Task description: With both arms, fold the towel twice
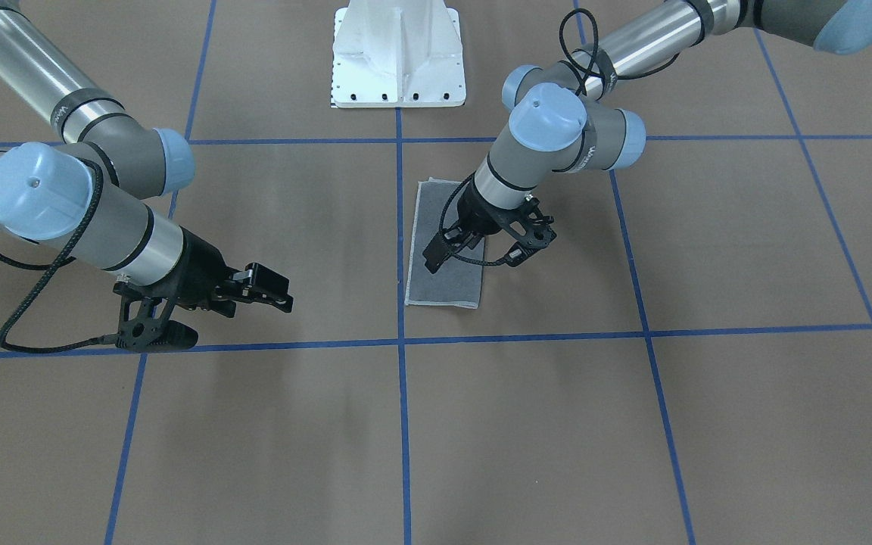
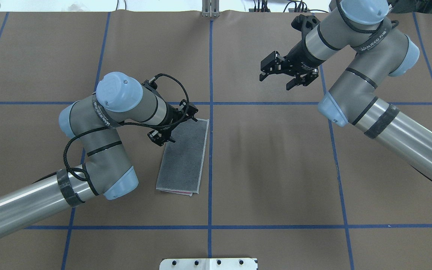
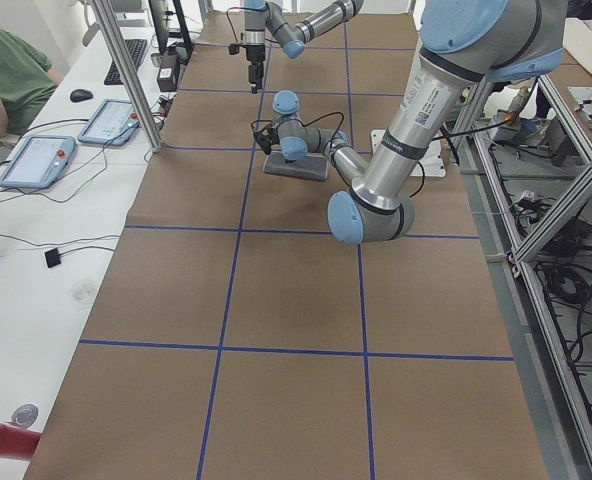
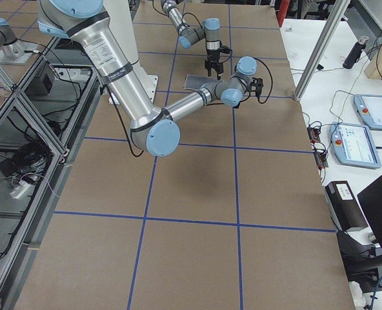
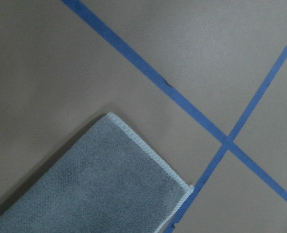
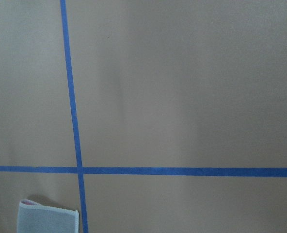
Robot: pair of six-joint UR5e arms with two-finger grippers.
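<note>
Left gripper (image 2: 160, 138): pointing down over the towel (image 2: 182, 157); its fingers are spread wide.
Right gripper (image 2: 276, 81): hanging with fingers spread, gripping nothing.
Towel: lying folded, grey face up, under the left gripper and well apart from the right gripper.

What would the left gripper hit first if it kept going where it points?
The left gripper points down at the towel, near a long edge; depth is unclear, so possibly bare table instead.
</note>
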